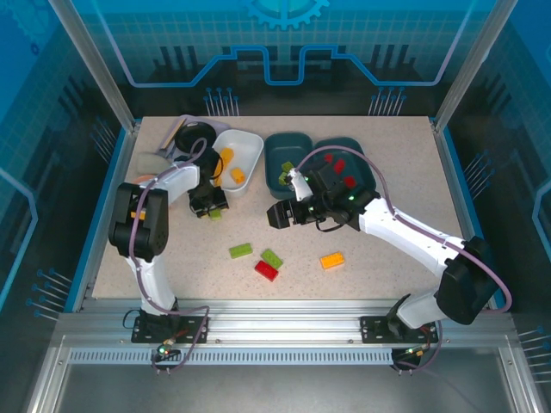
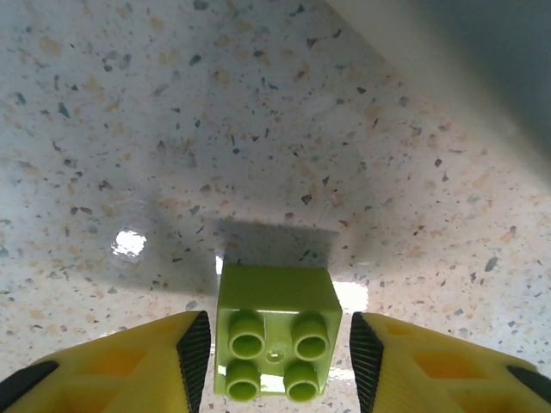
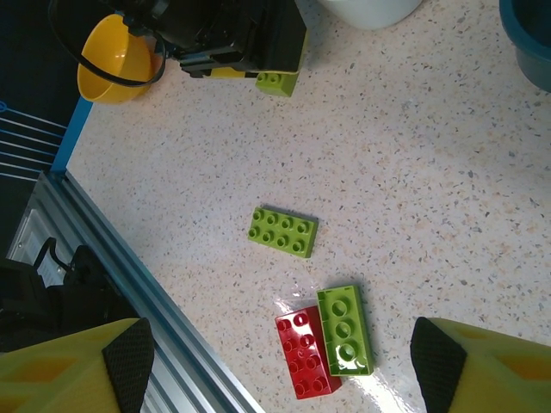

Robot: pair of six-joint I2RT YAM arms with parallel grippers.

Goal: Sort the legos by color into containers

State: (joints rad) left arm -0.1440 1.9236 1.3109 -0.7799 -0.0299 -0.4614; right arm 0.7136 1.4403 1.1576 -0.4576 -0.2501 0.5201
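Observation:
A small lime-green lego (image 2: 274,335) stands studs-up on the table between the fingers of my left gripper (image 2: 280,361), which is open with a thin gap on each side; from above the gripper (image 1: 209,208) is just in front of the white container (image 1: 250,146). My right gripper (image 1: 280,215) hovers open and holds nothing. Below it lie a green lego (image 3: 283,232), a red lego (image 3: 307,351) and an upturned green lego (image 3: 345,330). An orange lego (image 1: 332,260) lies further right. The white container holds orange legos; the teal containers (image 1: 288,146) (image 1: 357,155) hold green and red ones.
A yellow bowl (image 3: 112,60) sits at the middle of the left side under the left arm, and a round black pan (image 1: 196,133) at the back left. The metal rail (image 3: 129,284) runs along the table's near edge. Blue frame walls border the table.

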